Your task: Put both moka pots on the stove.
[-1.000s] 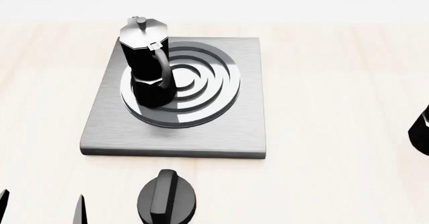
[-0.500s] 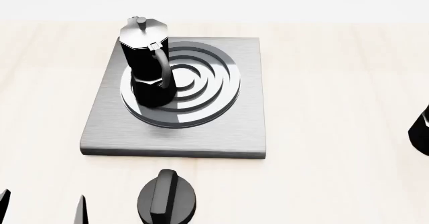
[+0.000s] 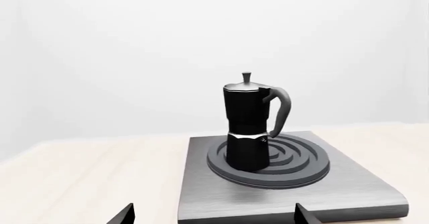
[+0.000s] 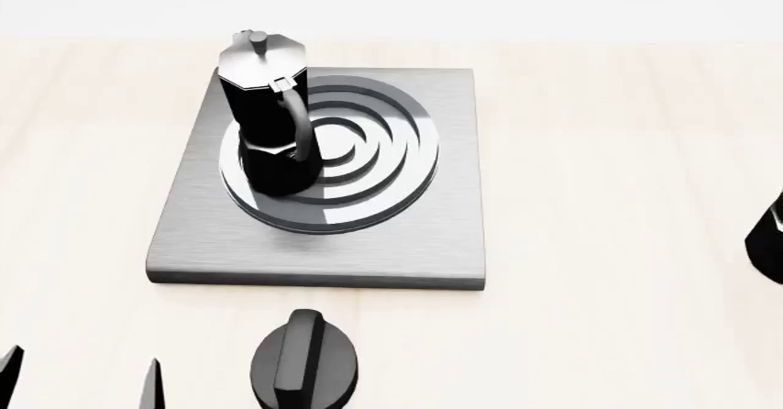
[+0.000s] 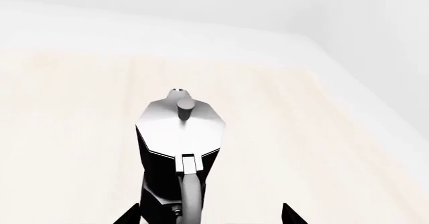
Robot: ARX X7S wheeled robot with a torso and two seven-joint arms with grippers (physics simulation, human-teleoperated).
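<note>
Nothing on the table has shifted since the earlier head frames; only the left end effector (image 4: 80, 377) tips at the bottom edge sit a touch lower. Its two dark fingertips (image 4: 150, 383) stand apart with bare table between them, so it is open and holds nothing. In the left wrist view the same two tips (image 3: 124, 215) frame the stove from the near side.

Two tips of the right end effector (image 5: 211, 215) show at the frame edge in the right wrist view, spread on either side of a pot's (image 5: 178, 156) handle, not clearly touching it; it is open.

Two pots are visible. One pot (image 4: 267, 116) stands upright on the stove (image 4: 196, 226), on the left part of its single ring burner (image 4: 367, 161). The second shows only as a dark sliver (image 4: 768, 239) at the head view's right edge, on the table (image 4: 612, 152), well apart from the stove.

One round knob (image 4: 306, 363) lies on the table just in front of the stove.
</note>
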